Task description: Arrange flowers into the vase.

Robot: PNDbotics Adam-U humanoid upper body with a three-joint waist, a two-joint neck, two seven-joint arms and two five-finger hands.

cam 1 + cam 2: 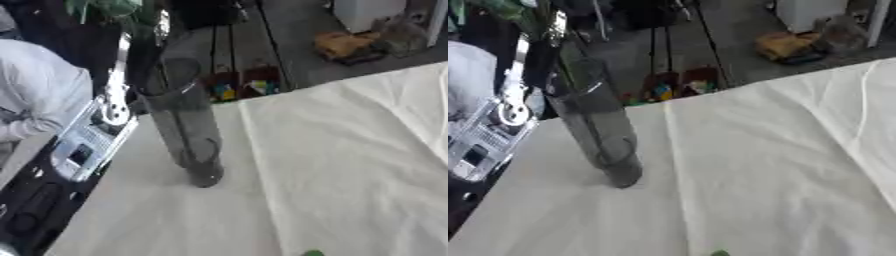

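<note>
One vase, left eye view: a tall, dark, see-through vase [179,120] stands on the white cloth of the desk [350,165], toward the left, its open mouth tipped away in the camera's downward look.
Flowers, left eye view: green leaves [105,7] show at the top edge above the vase; whether a stem already sits inside cannot be told.
Green scrap, left eye view: a small green bit [312,253] lies at the bottom edge of the cloth, well apart from the vase.
Hands, left eye view: a silver robot gripper shows at the left.
Vase, right eye view: it stands alone near the desk's left edge, with bare cloth to its right, likely left free for reaching.
Hands, right eye view: a silver robot gripper shows at the left edge.
</note>
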